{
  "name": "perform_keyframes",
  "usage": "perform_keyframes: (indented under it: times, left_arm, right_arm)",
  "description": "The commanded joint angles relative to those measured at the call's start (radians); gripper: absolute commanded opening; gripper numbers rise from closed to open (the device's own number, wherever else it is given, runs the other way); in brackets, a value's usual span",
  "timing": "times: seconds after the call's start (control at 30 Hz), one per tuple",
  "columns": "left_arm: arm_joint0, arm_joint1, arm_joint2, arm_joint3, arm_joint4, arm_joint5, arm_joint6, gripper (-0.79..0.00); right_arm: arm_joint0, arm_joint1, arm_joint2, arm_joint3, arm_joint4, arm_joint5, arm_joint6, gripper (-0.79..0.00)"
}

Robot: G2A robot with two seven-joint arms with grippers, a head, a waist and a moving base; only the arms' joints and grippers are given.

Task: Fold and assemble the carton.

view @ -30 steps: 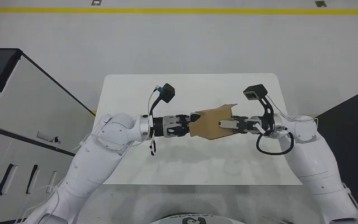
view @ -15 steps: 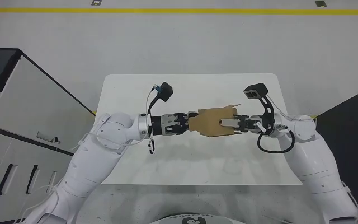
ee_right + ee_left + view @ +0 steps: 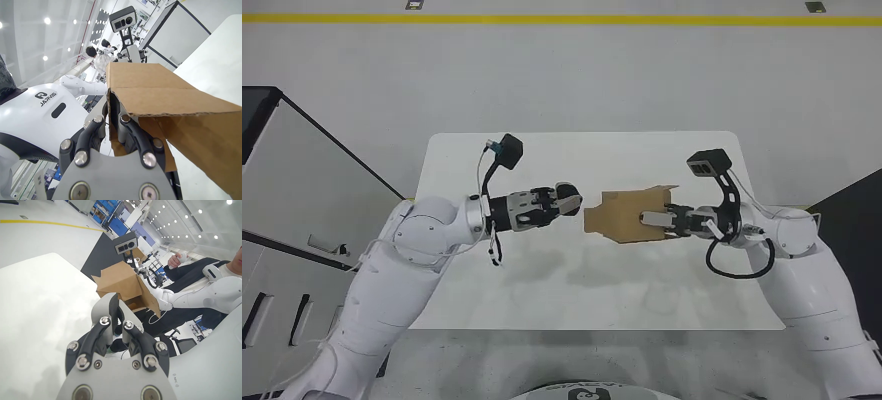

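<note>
1. Table (image 3: pixel 542 290): the near half carries nothing relevant to the task. Work takes place over the middle of the table, toward the right.

2. Right tool (image 3: pixel 654 217): it is closed on the right end of the carton (image 3: pixel 622 212). In the right wrist view, one finger lies on each side of a single cardboard wall, so the grip pinches one panel and does not squeeze the whole body. This probably keeps the carton from being crushed flat and leaves its other panels free to hinge.

3. Carton: it is held roughly level, and it appears to be lifted clear of the table. Contact underneath cannot be confirmed. The long axis runs left to right. The left wrist view shows the left end open as a rectangular mouth with its flaps splayed outward and not yet folded in. Presenting the open end to the left arm probably gives that arm direct access to the flaps.

4. Left tool (image 3: pixel 568 193): it sits just left of the carton, slightly farther back, and is apart from it. The fingers are drawn together with only a thin gap between them, and they hold nothing. A closed tool gives you a blunt tip, which suits pushing a flap inward.

5. Assessment: the carton body is erected and the end closure is not yet done.
</note>
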Motion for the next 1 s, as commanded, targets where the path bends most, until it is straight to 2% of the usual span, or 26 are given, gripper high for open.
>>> perform_keyframes:
  times: [0.0,0.63,0.97]
  left_arm:
    - [0.004,0.001,-0.005,-0.004,-0.002,-0.003,0.004,-0.785]
    - [-0.047,-0.015,0.101,0.026,-0.029,-0.022,0.020,-0.785]
    - [-0.068,-0.020,0.133,0.043,-0.033,-0.024,0.011,-0.785]
  right_arm:
    - [-0.001,0.002,-0.001,-0.002,-0.002,0.000,0.000,-0.785]
    - [0.019,0.019,-0.050,-0.005,-0.011,-0.008,-0.008,-0.785]
    - [0.028,0.028,-0.058,0.009,-0.005,-0.023,-0.023,-0.785]
